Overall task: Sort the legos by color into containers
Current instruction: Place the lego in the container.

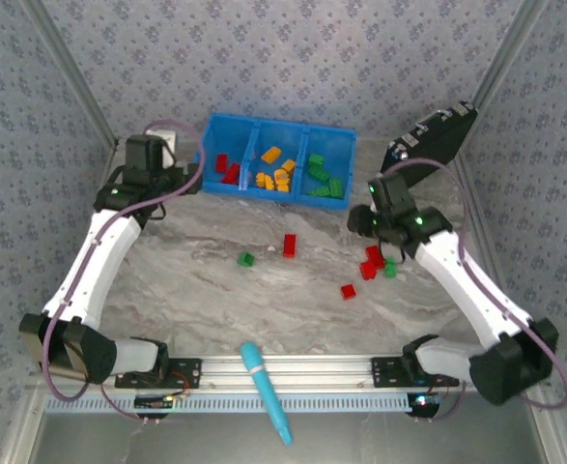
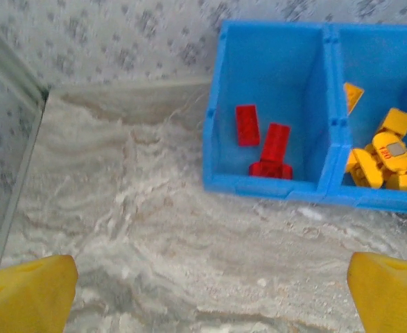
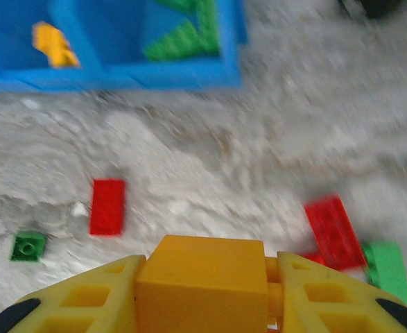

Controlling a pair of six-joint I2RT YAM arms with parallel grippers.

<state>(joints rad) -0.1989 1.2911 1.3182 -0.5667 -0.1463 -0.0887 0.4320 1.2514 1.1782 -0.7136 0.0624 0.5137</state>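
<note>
The blue bin (image 1: pixel 353 141) has three containers side by side. The left one holds red legos (image 2: pixel 275 142), the middle one orange-yellow legos (image 2: pixel 390 149), the right one green legos (image 1: pixel 326 180). My right gripper (image 3: pixel 204 262) is shut on an orange-yellow lego (image 3: pixel 202 291), above the table near a loose red lego (image 3: pixel 333 232) and a green one (image 3: pixel 387 270). More lie further left: a red lego (image 3: pixel 107 206) and a small green one (image 3: pixel 28 245). My left gripper (image 2: pixel 206 298) is open with nothing in it, over bare table in front of the bin's left end.
A black case (image 1: pixel 433 135) leans at the back right, close to the right arm. A cyan pen-like tool (image 1: pixel 266 391) lies across the front rail (image 1: pixel 312 369). Another red lego (image 1: pixel 348 291) sits mid-table. Patterned walls close in on three sides.
</note>
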